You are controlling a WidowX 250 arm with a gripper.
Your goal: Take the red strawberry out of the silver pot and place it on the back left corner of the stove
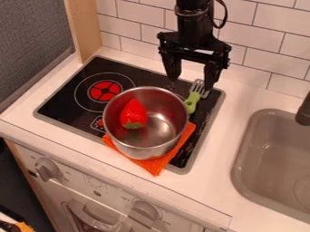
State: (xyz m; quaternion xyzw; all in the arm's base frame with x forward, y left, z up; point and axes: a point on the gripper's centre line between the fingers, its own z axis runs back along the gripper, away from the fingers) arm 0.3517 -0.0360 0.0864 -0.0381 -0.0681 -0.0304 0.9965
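Observation:
The black gripper (190, 81) hangs over the back right part of the stove, its two fingers spread wide with nothing between them. Just under it, a slotted spatula with a green handle (192, 102) lies on the black stove top, head toward the wall, beside the pot's right rear side. A steel pot (148, 144) stands in front of the gripper, and a red strawberry with a green leafy end (133, 113) rests inside it at the left. Beneath the pot, an orange cloth (157, 166) sticks out at the front and right.
The black stove top (70, 100) has a red burner mark (104, 90) left of the pot. A grey sink (270, 167) with a dark faucet (304, 111) is at the right. Behind stands a white tiled wall (254, 54); a wooden post (84, 27) rises at the back left.

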